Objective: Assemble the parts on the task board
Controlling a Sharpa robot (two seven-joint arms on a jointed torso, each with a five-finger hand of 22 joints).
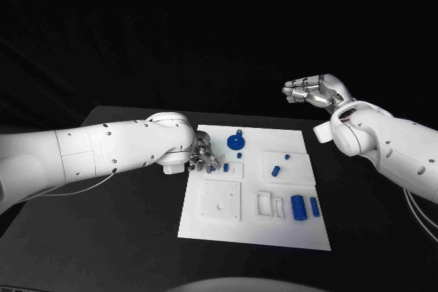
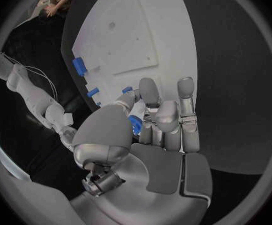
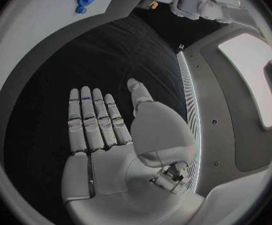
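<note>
A robot's left hand (image 1: 202, 158) works at the left edge of the white task board (image 1: 251, 232) in the middle of a black table (image 1: 109, 241), its fingers closed around a small blue part (image 2: 135, 123) that the left wrist view shows pinched between thumb and fingers just above the board. The right hand (image 1: 315, 89) hangs in the air well beyond the board's far right corner, holding nothing; the right wrist view shows its fingers (image 3: 92, 122) straight and flat side by side, while from the head view they look partly curled.

Assembly appears to be in its early to middle stretch. A round blue gear-like piece (image 1: 235, 141) sits near the board's far edge, with a small blue peg (image 1: 239, 155) just beside it. Two more short blue pieces (image 1: 285, 157) (image 1: 275, 171) rest on a raised white square on the right side. Near the board's lower right, a larger blue cylinder (image 1: 299, 207) and a slimmer blue bar (image 1: 315, 207) lie on their sides, seemingly still waiting to be seated. A raised white plate (image 1: 222, 201) on the lower left shows a small hole with nothing in it. Whether the pieces on the raised squares are fully seated cannot be told from these views.
</note>
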